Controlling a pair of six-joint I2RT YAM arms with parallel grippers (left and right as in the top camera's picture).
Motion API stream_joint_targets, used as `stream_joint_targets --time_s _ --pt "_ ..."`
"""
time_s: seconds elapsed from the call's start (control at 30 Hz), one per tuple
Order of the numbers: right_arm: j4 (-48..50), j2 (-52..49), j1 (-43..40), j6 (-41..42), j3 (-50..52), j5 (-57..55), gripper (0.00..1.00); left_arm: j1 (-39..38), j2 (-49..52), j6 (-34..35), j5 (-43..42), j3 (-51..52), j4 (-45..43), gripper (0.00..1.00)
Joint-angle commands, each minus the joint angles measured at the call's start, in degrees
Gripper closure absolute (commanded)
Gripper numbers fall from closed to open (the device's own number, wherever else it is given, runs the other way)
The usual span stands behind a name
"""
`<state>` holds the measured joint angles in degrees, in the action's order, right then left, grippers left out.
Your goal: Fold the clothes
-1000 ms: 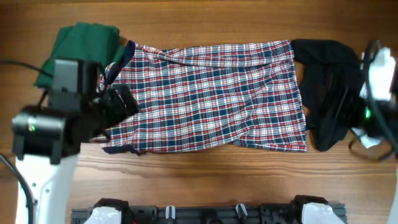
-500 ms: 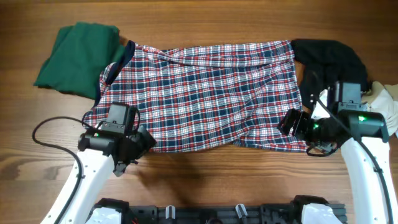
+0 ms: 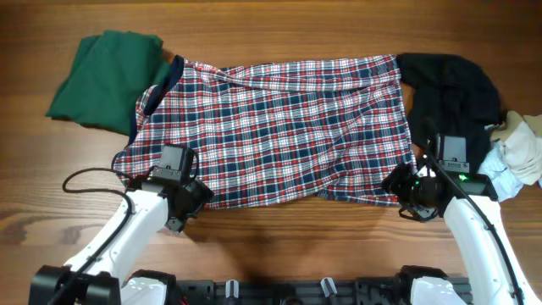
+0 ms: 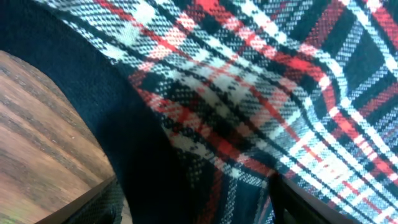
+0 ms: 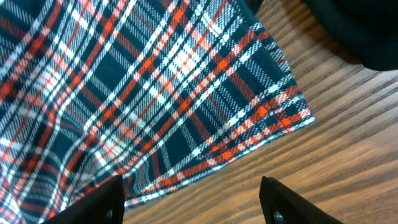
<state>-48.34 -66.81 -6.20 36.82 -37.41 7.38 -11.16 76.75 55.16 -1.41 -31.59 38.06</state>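
Observation:
A red, white and navy plaid shirt point(image 3: 279, 127) lies spread flat across the table. My left gripper point(image 3: 193, 202) is at its near left hem, open, with the dark hem and plaid cloth point(image 4: 236, 112) lying between its fingers. My right gripper point(image 3: 398, 191) is open just over the near right corner of the shirt point(image 5: 273, 112), its fingers straddling the hem edge above bare wood.
A folded green garment point(image 3: 106, 76) lies at the far left, partly under the shirt. A black garment point(image 3: 449, 102) lies at the far right, and a pale crumpled cloth point(image 3: 521, 148) sits at the right edge. Bare wooden table point(image 3: 288, 246) runs along the front.
Both arms have come down from the sides to the shirt's near edge: the left to the near left hem, the right to the near right corner.

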Motion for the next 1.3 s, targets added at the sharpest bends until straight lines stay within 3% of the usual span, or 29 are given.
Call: stream_joint_targets --time_s 0.0,0.1,0.2,0.3,0.6,0.63,0.67,0.77,0.87,1.0,1.17,1.27 --pt "0.98 0.13 -0.13 10.43 0.39 -3.23 0.35 -0.2 6.51 1.38 0.83 1.51 -6.62 0.33" --pt "0.72 -0.76 -0.13 23.37 0.39 -5.51 0.38 -0.2 9.77 8.98 0.94 1.51 -9.77 0.41" --pt "0.55 -4.2 -0.13 30.93 0.42 -4.55 0.32 -0.2 11.02 12.66 1.05 1.51 -12.28 0.46" --pt "0.59 -9.46 -0.13 34.38 0.42 -0.85 0.5 -0.2 11.02 12.9 1.01 1.51 -12.0 0.51" --pt "10.14 -22.71 -0.07 36.63 0.42 3.74 0.53 -0.2 11.02 12.87 1.07 1.51 -12.9 0.51" --pt "10.03 -22.91 -0.07 35.65 0.42 3.61 0.61 -0.2 11.02 12.83 1.07 1.51 -12.87 0.56" --pt "10.12 -22.88 -0.07 32.87 0.42 3.28 0.92 -0.2 11.02 12.81 1.07 1.51 -12.83 0.93" --pt "9.53 -22.58 -0.09 30.18 0.35 2.36 0.96 -0.2 10.99 11.04 1.9 1.51 -12.83 0.96" --pt "6.34 -19.26 -0.09 30.23 0.13 2.27 0.96 -0.2 8.35 8.15 1.88 1.16 -10.14 0.96" --pt "0.68 -7.56 -0.09 29.73 0.13 0.13 0.96 -0.2 -6.21 4.11 2.32 1.01 -2.43 0.96" --pt "-3.45 11.23 -0.09 27.63 0.13 -0.42 0.96 -0.2 -23.34 4.15 4.7 1.01 10.45 0.96" --pt "-2.25 14.43 -0.09 27.71 0.13 -4.26 0.96 -0.2 -25.09 4.2 8.68 1.01 11.21 0.96"
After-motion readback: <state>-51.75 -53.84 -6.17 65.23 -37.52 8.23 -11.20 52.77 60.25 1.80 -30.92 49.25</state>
